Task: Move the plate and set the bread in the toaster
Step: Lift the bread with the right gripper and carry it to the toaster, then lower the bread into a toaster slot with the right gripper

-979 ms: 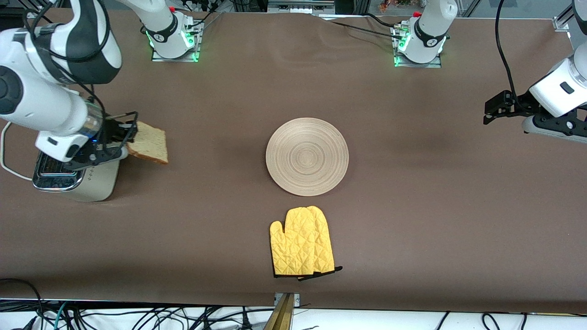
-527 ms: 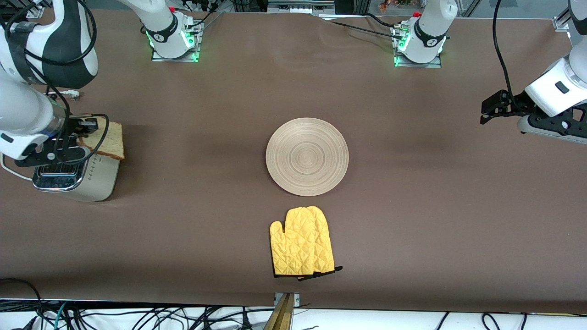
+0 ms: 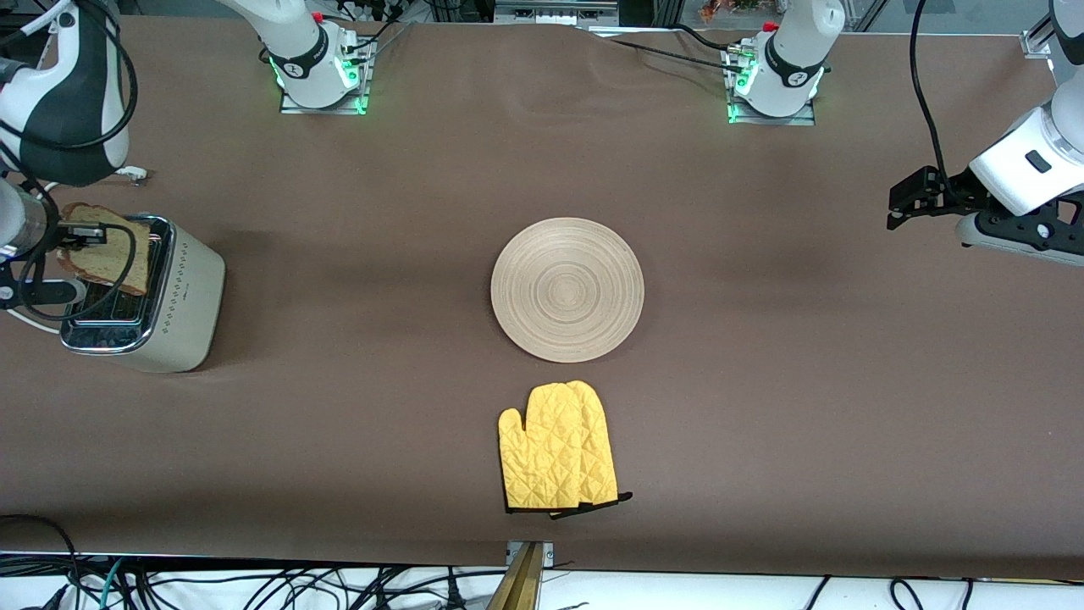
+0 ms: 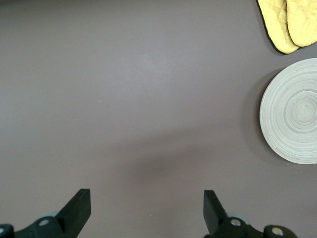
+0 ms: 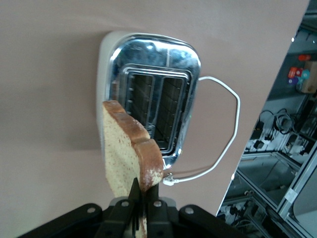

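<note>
**Bread held above toaster**

The right gripper [image 5: 140, 208], clamped on the bread [image 3: 100, 247], holds the slice over the toaster [image 3: 161, 296] at the right arm's end. The left gripper [image 4: 146, 210] waits spread wide above bare table. The plate [image 3: 567, 289] lies mid-table.

Brown table [image 3: 762, 407] with three items resting on it.
Plate [image 3: 567, 289] at frame centre; yellow oven mitt [image 3: 556, 447] just below it, apart; toaster [image 3: 144, 296] at the frame's left edge, white cord [image 3: 17, 315] looped beside it.
</note>
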Available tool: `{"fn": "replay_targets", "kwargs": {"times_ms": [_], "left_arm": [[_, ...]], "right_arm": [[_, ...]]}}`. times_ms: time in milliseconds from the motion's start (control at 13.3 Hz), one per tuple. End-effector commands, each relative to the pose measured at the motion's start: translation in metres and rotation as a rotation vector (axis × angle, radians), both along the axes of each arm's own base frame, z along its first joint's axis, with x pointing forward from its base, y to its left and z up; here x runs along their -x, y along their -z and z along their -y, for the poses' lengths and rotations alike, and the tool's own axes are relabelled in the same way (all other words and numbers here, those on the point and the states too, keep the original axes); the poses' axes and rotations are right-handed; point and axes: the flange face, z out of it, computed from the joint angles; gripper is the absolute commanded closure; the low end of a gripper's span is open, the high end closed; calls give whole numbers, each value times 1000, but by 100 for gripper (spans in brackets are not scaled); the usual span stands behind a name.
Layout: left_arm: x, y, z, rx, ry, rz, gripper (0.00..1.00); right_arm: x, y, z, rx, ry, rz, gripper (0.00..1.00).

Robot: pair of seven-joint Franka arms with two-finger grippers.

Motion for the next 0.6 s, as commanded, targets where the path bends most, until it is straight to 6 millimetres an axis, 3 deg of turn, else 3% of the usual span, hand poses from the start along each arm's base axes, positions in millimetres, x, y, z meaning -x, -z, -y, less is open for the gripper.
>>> {"fn": "replay_targets", "kwargs": {"times_ms": [0,301,527], "left_arm": [[-3,-6,1,-23,-4,3,0],[-3,-6,2,-21,-2,3,0],[-3,-6,1,-23,-4,3,0]], "right_arm": [[-8,0,26,17,9,6,100],[-18,15,40,16,-22,10,100],[-24,26,39,19,-29,13,100]]}}
